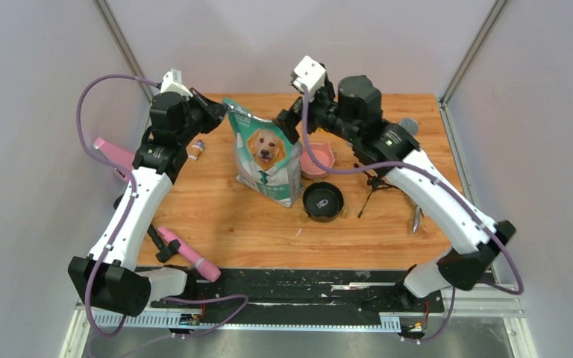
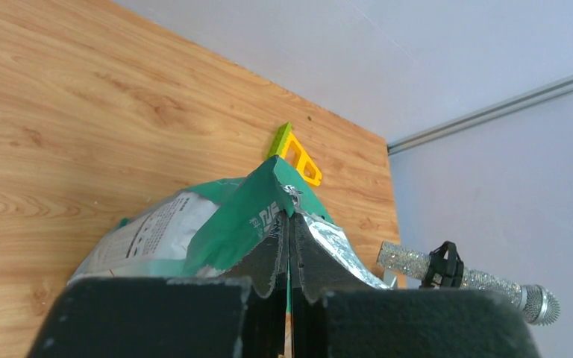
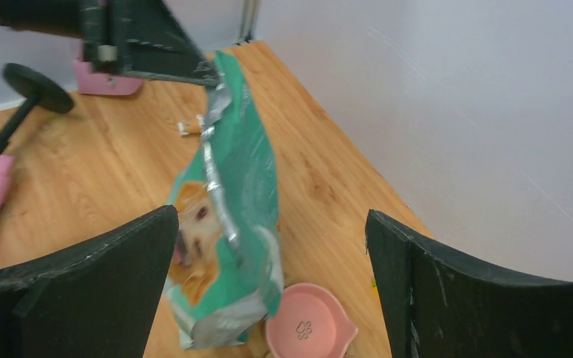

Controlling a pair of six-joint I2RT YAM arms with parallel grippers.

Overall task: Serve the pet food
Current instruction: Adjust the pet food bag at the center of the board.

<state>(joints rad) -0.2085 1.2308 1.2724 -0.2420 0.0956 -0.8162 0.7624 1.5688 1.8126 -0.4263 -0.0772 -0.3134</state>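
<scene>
The left hand [image 2: 289,250] is clenched on the top corner of the pet food bag [image 1: 268,160], its two dark fingers pressed flat together with the green edge and silver lining of the bag pinched between them. In the overhead view this hand sits at the upper left of the bag, just above centre of the frame. The right hand [image 1: 291,123] is released, its fingers spread wide. It hovers at the bag's upper right corner, and its own camera looks down between the fingers at the bag without showing any contact. The teal-green and white bag, printed with a golden dog, stands upright on the wooden counter [image 1: 216,216] near the middle of the overhead frame, and its contents are hidden inside. A pink bowl [image 1: 318,160] rests just beside the bag on its right, and a black bowl [image 1: 322,201] sits below that, near the bag's lower right corner. In the left wrist view a yellow and green block [image 2: 295,153] lies on the counter beyond the bag, and a glittery microphone [image 2: 466,280] shows at the lower right.
</scene>
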